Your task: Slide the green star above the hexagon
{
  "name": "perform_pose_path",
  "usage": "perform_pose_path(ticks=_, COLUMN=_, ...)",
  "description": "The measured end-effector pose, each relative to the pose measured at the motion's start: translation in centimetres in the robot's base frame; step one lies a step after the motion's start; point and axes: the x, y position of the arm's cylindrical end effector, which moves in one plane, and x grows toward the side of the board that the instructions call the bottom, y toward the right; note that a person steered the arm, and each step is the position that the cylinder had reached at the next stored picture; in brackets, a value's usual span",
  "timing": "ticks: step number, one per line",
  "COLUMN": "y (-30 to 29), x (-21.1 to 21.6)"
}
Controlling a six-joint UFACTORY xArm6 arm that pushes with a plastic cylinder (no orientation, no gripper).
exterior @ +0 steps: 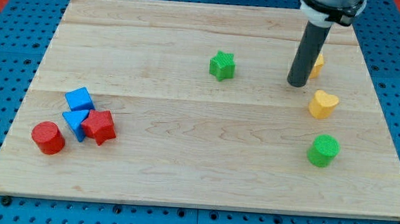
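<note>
The green star lies in the upper middle of the wooden board. My tip rests on the board to the star's right, about a hundred pixels away, touching no block that I can see. A yellow block sits just behind the rod at its right, partly hidden, so its shape cannot be made out. A yellow heart lies below and right of the tip.
A green cylinder stands at the lower right. At the left lie a blue cube, a blue triangle, a red star and a red cylinder, close together.
</note>
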Motion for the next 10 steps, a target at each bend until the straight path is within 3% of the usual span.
perform_pose_path(ticks=1, y=-8.2, x=2.4)
perform_pose_path(ticks=2, y=-12.4, x=-1.0)
perform_pose_path(ticks=3, y=-13.2, x=-9.1)
perform_pose_path(ticks=4, y=-10.6, x=-11.5)
perform_pose_path(ticks=5, y=-14.9, x=-14.2)
perform_pose_path(ticks=7, y=-4.1, x=-15.0)
perform_pose_path(ticks=8, y=-10.0, x=-13.3)
perform_pose_path(ticks=9, y=-8.1, x=-10.4)
perform_pose_path(ticks=10, y=-3.1, x=-11.4)
